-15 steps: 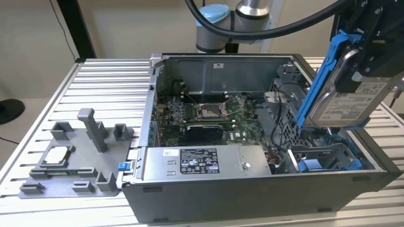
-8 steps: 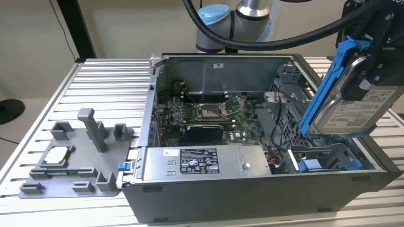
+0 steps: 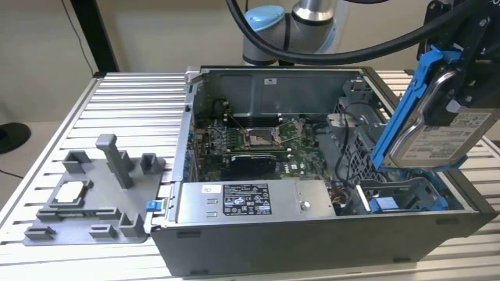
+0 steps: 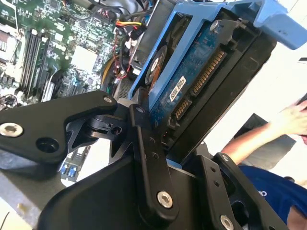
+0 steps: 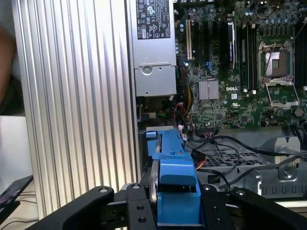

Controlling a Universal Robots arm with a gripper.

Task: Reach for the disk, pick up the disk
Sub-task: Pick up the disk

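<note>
Wall (image 3: 156, 29): plain beige, matte, behind the table in the exterior view.
Post (image 3: 95, 35): dark vertical upright against the wall, toward the exterior view's left.
Table (image 3: 117, 111): ribbed silver aluminium slats running across; also seen in the first wrist view as long parallel grooves.
Floor (image 3: 23, 181): pale, off the table's edge at the exterior view's left; a dark rounded base (image 3: 11, 137) sits there.
Light: even, soft, indoor; no hard shadows on the slats.
</note>
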